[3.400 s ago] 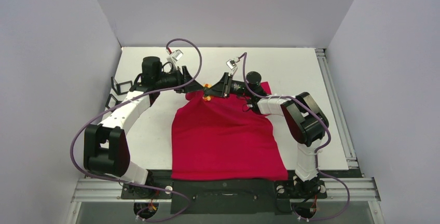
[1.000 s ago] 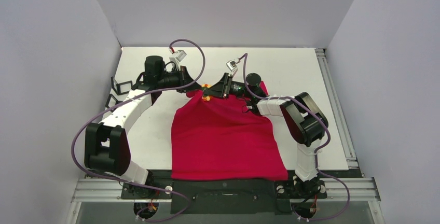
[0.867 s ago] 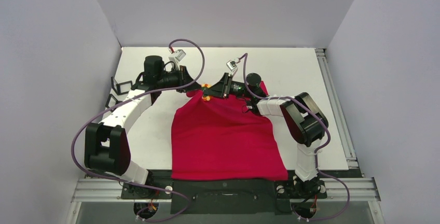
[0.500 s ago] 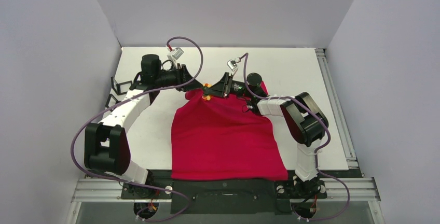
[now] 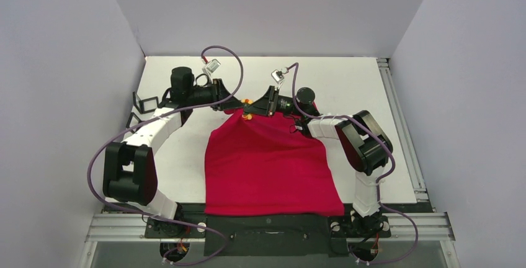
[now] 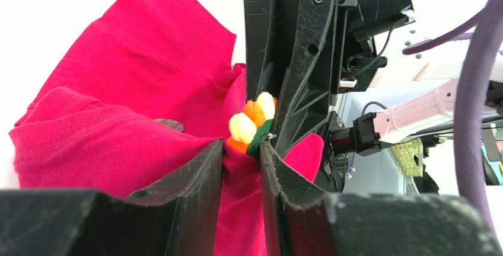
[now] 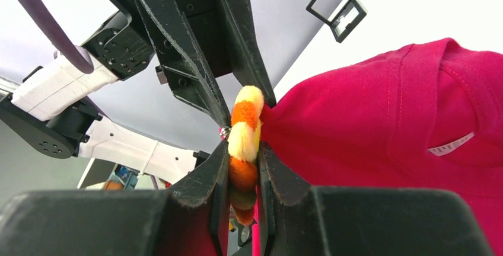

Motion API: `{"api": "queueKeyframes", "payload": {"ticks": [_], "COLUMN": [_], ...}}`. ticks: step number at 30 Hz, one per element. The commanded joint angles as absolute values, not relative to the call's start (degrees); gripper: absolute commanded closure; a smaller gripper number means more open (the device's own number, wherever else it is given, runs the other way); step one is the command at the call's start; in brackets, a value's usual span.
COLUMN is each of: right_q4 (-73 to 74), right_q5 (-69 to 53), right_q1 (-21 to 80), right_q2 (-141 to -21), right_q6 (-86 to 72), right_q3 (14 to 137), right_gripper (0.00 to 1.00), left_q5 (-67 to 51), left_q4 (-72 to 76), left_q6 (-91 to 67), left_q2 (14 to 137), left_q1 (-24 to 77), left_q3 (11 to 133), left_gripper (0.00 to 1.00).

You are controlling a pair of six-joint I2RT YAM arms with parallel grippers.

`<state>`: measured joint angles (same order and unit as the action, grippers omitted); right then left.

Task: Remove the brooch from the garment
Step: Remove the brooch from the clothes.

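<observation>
Right tool [image 7: 244,149] clamped on brooch [image 7: 246,114]; left tool [image 6: 241,147] opposite, jaws narrow around garment [image 6: 118,90] fold directly behind brooch, grip unclear.

Top external view: high behind the arm bases, looking down over the whole table [image 5: 347,82]. Wrist views: close, opposed, along their own fingers [image 6: 196,191]; both share the mid-frame brooch [image 6: 252,122] and garment [image 6: 118,90].

Brooch [image 7: 244,141] btwn R jaws

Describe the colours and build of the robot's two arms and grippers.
The left arm and right arm mix white shells with black joints; a purple cable loops along each. The left gripper and right gripper have black, tapering, scuffed fingers.
</observation>
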<state>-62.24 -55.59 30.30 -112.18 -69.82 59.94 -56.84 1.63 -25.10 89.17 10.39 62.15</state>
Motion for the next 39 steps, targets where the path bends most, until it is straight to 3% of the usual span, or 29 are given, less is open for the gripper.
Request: {"api": "queueKeyframes", "payload": {"ticks": [1, 7, 13, 17, 23, 32, 39], "right_q4": [-70.06, -69.68, -70.15, -70.60, -70.88, -70.03, -69.07], "right_q5": [-56.34, -56.65, -56.28, -55.92, -55.34, -54.33, -53.61], "right_q1": [30.06, 29.91, 29.62, 29.62, 29.54, 29.36, 29.40], "right_q2": [-110.08, -110.27, -109.64, -109.43, -109.55, -110.25, -110.50], "right_q6": [-69.79, -70.20, -71.32, -72.02, -72.38, -73.51, -73.34], "right_q3": [61.08, 61.49, 59.25, 59.00, 59.05, 60.69, 61.10], "right_gripper": [1.00, 0.98, 0.79, 0.73, 0.77, 0.65, 0.66], "left_q5": [-62.92, -63.91, -61.90, -61.42, -61.82, -61.40, -60.16], "left_q4": [11.79, 21.74, 30.26, 33.79, 34.20, 29.92, 24.97], "left_q6": [-32.56, -42.68, -50.80, -53.77, -53.72, -49.77, -45.18], "left_q2": [89.62, 89.77, 90.43, 91.10, 91.02, 90.03, 89.34], "left_q1": [10.26, 9.90, 7.70, 7.60, 7.81, 8.12, 8.46], "left_q3": [60.34, 57.06, 55.69, 55.09, 55.00, 55.12, 56.47], "left_gripper": [0.78, 1.00, 1.00, 1.00, 1.00, 1.00, 1.00]}}
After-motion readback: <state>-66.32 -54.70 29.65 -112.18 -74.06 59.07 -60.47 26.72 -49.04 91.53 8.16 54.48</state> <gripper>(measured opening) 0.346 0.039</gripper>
